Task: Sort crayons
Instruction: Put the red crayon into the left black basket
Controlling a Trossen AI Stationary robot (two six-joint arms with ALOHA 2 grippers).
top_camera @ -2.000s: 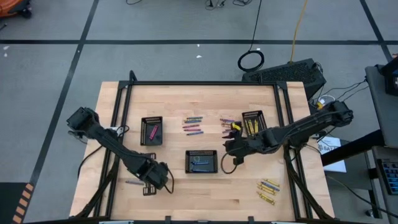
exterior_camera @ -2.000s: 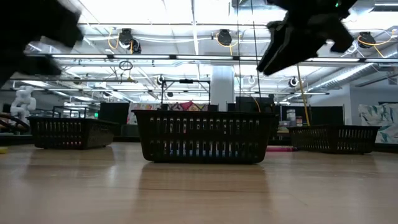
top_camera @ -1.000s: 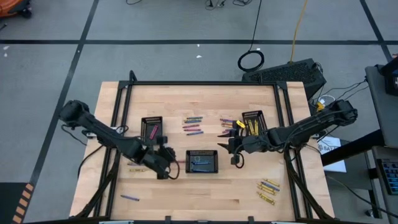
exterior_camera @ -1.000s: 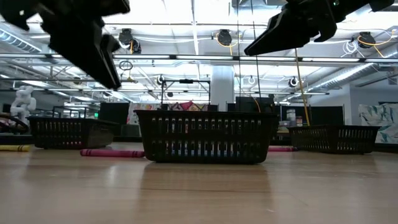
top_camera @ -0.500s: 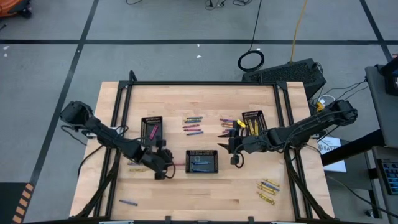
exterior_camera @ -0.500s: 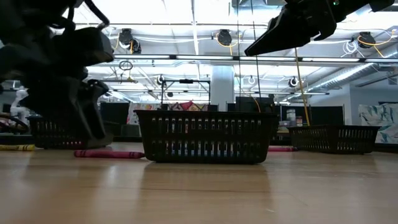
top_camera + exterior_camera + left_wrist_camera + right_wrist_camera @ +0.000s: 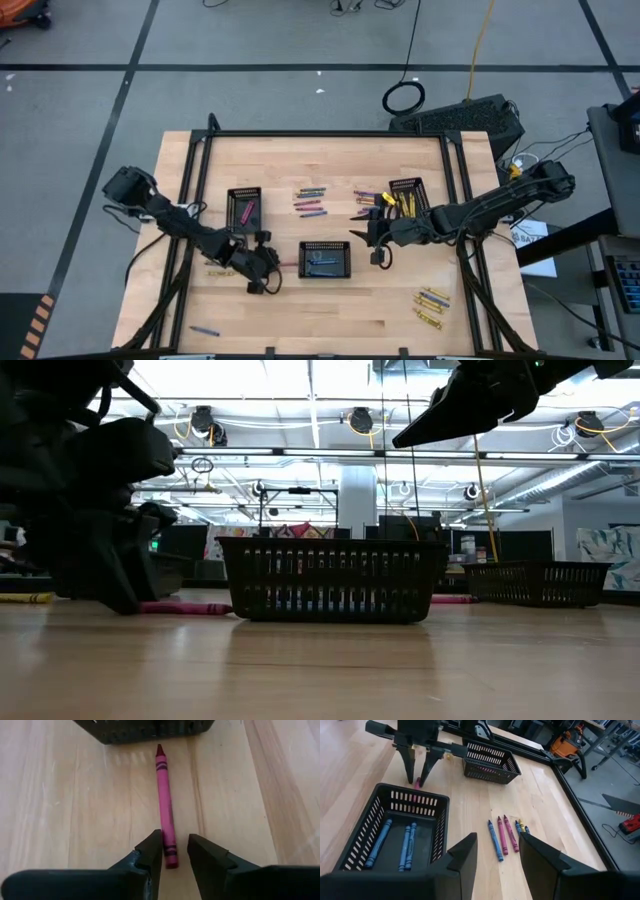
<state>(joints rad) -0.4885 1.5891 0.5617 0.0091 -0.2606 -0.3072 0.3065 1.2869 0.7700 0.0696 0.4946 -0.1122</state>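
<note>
A pink crayon (image 7: 165, 805) lies flat on the table just left of the middle black tray (image 7: 324, 259), its tip toward the tray. My left gripper (image 7: 175, 852) is down at the table, open, its fingertips on either side of the crayon's blunt end. My right gripper (image 7: 497, 855) hangs open and empty above the table, right of the middle tray (image 7: 395, 830), which holds blue crayons. Pink crayons lie in the left tray (image 7: 244, 210) and yellow ones in the right tray (image 7: 407, 195). My left gripper has the pink crayon's blunt end (image 7: 171, 857) between its two open fingers, which slant down from the table's left and lie along the crayon. One finger (image 7: 152, 847) stands right against its side; whether it touches I cannot tell. The crayon lies flat on the wood.
Loose crayons lie in rows behind the middle tray (image 7: 310, 202) and beside the right tray (image 7: 367, 203). Several yellow ones (image 7: 431, 305) lie at the near right, one yellow (image 7: 215, 272) under the left arm, and a bluish one (image 7: 205, 330) at the near left.
My left gripper has come down from above the table until its fingertips stand at the pink crayon's blunt end; the crayon was not lying there before. The bluish crayon at the near left has rolled a little toward the near edge.
</note>
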